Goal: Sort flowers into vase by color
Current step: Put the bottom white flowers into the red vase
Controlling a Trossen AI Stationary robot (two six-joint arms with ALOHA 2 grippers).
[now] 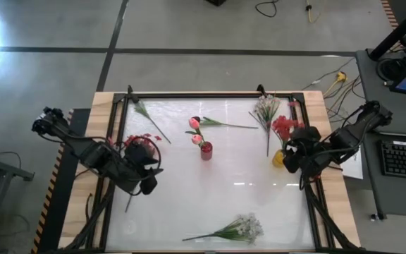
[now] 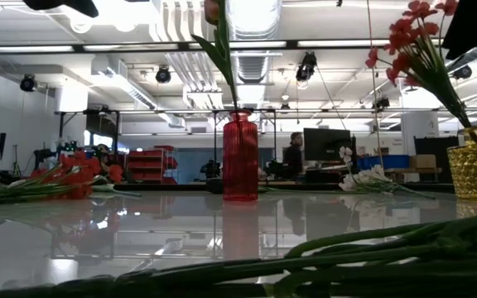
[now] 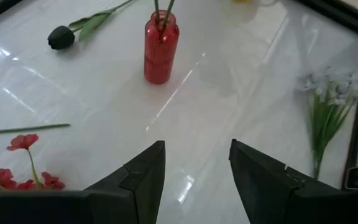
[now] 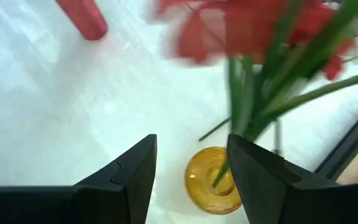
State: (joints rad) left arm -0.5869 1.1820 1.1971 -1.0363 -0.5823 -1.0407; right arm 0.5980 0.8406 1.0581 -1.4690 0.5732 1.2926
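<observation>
A red vase (image 1: pixel 206 150) stands mid-table with two pink rosebuds (image 1: pixel 197 139) in it; a dark flower (image 1: pixel 194 122) lies beyond it. A yellow vase (image 1: pixel 278 158) at the right holds a bunch of red blooms (image 1: pixel 284 128). My right gripper (image 4: pixel 191 140) is open above that vase (image 4: pixel 211 180), and the green stems (image 4: pixel 244 118) rise close by one finger. My left gripper (image 3: pixel 194 146) is open above the table's left part, with another red bunch (image 1: pixel 142 141) lying beside it. One white spray (image 1: pixel 265 109) lies at the far right, another (image 1: pixel 240 228) at the near edge.
A single green-stemmed flower (image 1: pixel 146 116) lies at the far left. A black frame (image 1: pixel 210 95) runs round the white table. In the low view the near spray's stems (image 2: pixel 346 257) fill the foreground. Bare surface lies between the red vase and the near spray.
</observation>
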